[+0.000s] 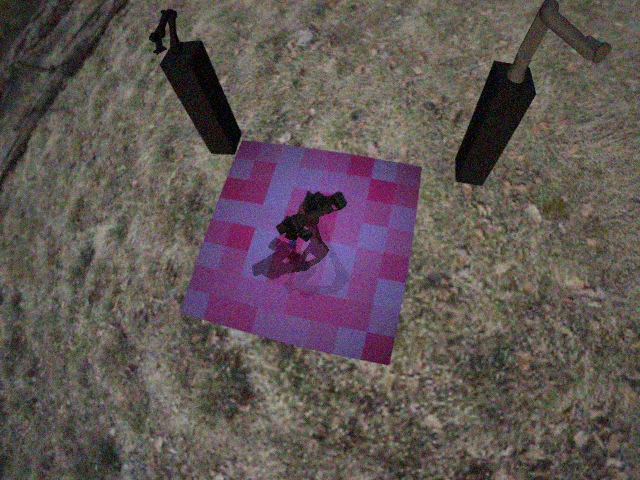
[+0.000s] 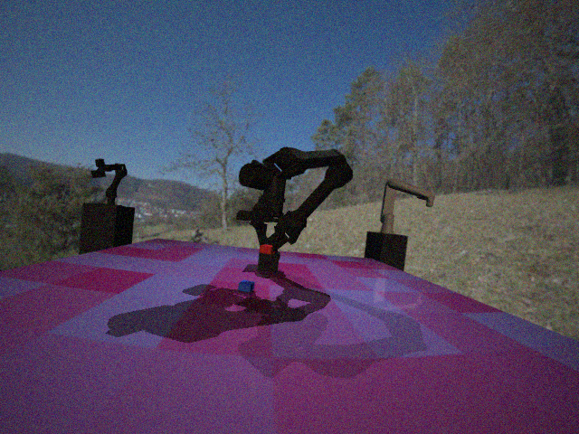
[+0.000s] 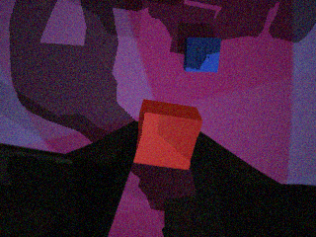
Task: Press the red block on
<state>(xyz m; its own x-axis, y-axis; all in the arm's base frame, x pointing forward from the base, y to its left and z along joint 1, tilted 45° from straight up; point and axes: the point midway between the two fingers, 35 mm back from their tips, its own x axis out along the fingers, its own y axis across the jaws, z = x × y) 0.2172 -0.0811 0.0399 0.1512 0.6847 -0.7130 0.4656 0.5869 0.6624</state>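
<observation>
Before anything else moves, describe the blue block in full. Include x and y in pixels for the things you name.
The blue block [image 2: 245, 286] [image 3: 202, 54] is small, boxy and plastic-looking, partly shaded, with one brighter patch. It rests on the pink-and-violet checkered surface [image 2: 210, 397], apart from the red block [image 2: 266, 249] [image 3: 165, 140] and the gripper [image 2: 267, 247]. Noise blurs any studs.
</observation>
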